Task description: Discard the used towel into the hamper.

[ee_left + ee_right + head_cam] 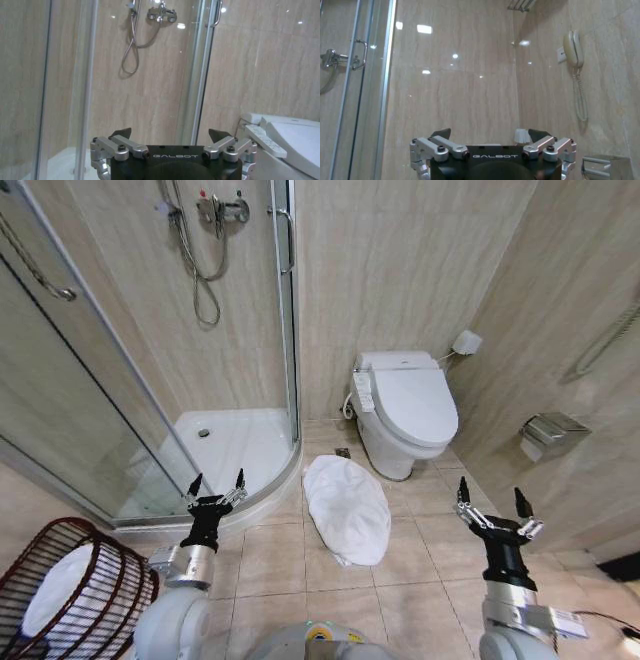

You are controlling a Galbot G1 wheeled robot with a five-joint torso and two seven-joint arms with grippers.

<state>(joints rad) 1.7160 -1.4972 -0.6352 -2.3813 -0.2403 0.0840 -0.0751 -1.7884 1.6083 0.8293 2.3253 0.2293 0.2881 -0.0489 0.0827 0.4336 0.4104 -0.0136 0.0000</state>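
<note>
Head view, we see a crumpled white towel (347, 508) on the beige tiled floor (430, 580) by the white toilet (405, 412), a dark reddish-brown woven hamper (105, 575) at our left holding white cloth (55, 585), left gripper (214, 484) and right gripper (493, 502) both spread, empty, raised.

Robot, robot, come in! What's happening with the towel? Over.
Left hand and right hand open, raised, empty. Towel on floor by toilet. Hamper far left. Path clear.

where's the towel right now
In the head view the white towel lies crumpled on the floor tiles, centre, just in front of the toilet and right of the shower tray.
</note>
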